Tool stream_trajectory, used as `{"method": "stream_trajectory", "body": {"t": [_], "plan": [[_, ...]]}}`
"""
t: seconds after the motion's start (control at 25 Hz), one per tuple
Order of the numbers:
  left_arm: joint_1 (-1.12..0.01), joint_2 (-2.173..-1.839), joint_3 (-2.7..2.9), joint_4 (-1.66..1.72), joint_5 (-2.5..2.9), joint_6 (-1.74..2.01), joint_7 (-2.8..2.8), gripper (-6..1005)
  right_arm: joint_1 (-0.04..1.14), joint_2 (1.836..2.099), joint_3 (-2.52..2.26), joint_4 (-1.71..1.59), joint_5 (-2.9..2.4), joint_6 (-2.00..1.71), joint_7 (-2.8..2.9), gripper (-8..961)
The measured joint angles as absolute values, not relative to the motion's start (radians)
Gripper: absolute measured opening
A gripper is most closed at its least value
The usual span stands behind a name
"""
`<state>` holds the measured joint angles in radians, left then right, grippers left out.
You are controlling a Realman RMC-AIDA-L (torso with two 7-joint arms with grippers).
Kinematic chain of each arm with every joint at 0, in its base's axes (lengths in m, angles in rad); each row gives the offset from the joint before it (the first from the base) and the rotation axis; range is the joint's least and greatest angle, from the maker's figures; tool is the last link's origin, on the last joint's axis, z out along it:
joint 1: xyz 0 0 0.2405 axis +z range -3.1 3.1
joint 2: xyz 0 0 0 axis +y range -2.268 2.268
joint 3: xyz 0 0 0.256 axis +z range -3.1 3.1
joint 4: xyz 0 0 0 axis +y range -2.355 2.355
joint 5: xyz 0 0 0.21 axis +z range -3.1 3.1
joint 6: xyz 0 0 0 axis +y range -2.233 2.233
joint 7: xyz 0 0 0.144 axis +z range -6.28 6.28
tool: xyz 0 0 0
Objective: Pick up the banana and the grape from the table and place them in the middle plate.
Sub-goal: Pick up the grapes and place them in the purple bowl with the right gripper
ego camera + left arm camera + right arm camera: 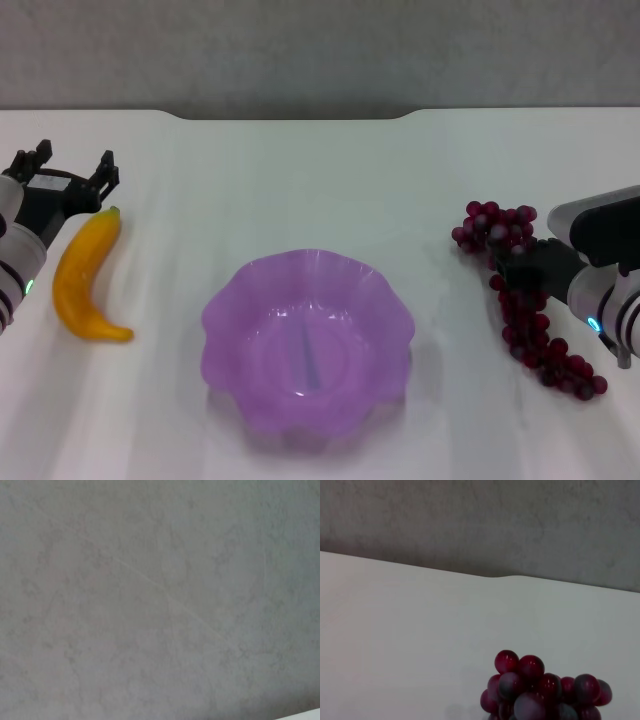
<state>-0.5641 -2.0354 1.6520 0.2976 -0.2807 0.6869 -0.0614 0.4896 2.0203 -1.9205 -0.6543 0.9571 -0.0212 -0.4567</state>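
Our left claw (70,172) is spread wide, with its two black fingers apart. It hovers just past the far tip of the banana (86,277) and holds nothing. Our right claw (525,262) sits over the middle of the grape (528,305), on the right side of the table (300,180). We cannot tell if that claw is apart or pinching, because the dark hand hides its tips.

The banana lies flat on the table, on our left side, well apart from the middle plate (305,340). The grape bunch is at our right claw, stretched out long on our right. In the right wrist view we see the near end of the bunch (545,690) in front of the white top.

The purple plate sits between the two fruits, and nothing is in it yet. So we think at most the grabbing of the grape is done. The banana still needs to be picked up, and both fruits need to be carried over and set down in the plate. We may be grabbing or lifting the grape.
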Motion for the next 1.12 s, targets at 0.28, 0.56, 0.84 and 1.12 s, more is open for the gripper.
{"method": "stream_trajectory", "body": {"t": [0.28, 0.56, 0.84, 1.12], "plan": [[-0.562, -2.035, 1.652, 0.298, -0.281, 0.687, -0.061, 818, 0.486, 2.02, -1.928, -0.662, 0.957, -0.04, -0.457, 393], [-0.558, -2.035, 1.652, 0.298, -0.281, 0.686, -0.061, 818, 0.442, 2.018, -1.973, -0.726, 0.957, -0.121, -0.457, 391], [-0.55, -2.035, 1.652, 0.298, -0.281, 0.686, -0.061, 818, 0.395, 2.018, -2.015, -0.789, 0.957, -0.222, -0.457, 386], [-0.546, -2.034, 1.652, 0.298, -0.281, 0.685, -0.061, 818, 0.371, 2.013, -2.046, -0.862, 0.956, -0.253, -0.457, 384]]}}
